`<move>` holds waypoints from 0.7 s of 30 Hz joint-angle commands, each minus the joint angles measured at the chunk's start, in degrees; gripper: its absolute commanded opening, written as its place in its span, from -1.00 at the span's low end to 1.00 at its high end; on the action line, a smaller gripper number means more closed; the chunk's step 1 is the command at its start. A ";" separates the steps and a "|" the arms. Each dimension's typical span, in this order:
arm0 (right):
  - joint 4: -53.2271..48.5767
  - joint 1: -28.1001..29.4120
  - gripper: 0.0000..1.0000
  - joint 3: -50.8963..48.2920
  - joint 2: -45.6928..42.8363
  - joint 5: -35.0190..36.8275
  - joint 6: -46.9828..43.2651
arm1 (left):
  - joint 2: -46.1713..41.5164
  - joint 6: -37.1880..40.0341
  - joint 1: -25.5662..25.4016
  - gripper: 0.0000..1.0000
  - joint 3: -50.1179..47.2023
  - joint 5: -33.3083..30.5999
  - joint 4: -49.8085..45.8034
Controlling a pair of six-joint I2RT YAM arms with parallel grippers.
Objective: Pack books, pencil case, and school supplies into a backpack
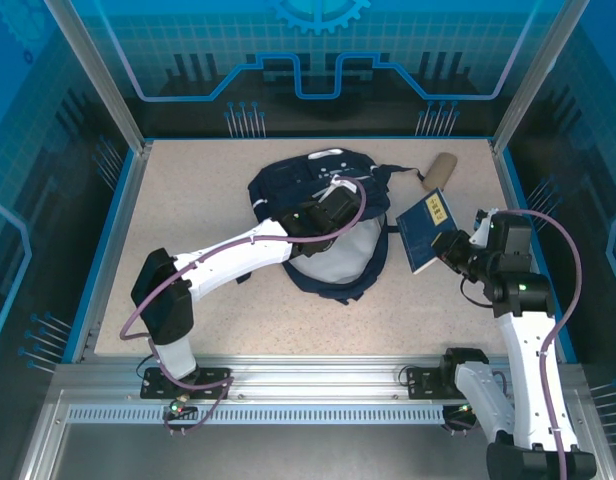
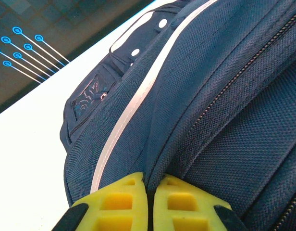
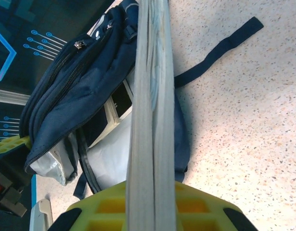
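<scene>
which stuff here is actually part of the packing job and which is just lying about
Part of the job:
backpack
navy book, held in the right gripper
pencil case, on the table behind the book

Not part of it, just fixtures:
table
blue wall panels
metal rail

Book [image 3: 113, 113] half-hidden inside backpack [image 3: 76, 82]
</scene>
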 commanded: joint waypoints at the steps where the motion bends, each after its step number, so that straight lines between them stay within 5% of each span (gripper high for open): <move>1: 6.38 1.45 -1.00 -2.05 1.75 -11.20 1.05 | -3.01 -1.95 0.89 -0.88 2.51 -3.00 6.29; 5: 16.76 3.88 -0.99 -6.48 6.43 -22.47 7.01 | -4.85 -2.24 0.80 -0.89 3.82 0.69 7.39; 10: 31.41 9.76 -0.97 -10.72 10.80 -24.70 16.19 | -7.16 -3.55 0.70 -0.91 4.26 4.10 8.48; 21: 64.62 20.53 -0.94 -17.29 23.14 -9.07 30.44 | -8.63 -6.46 0.70 -0.91 5.09 8.65 6.96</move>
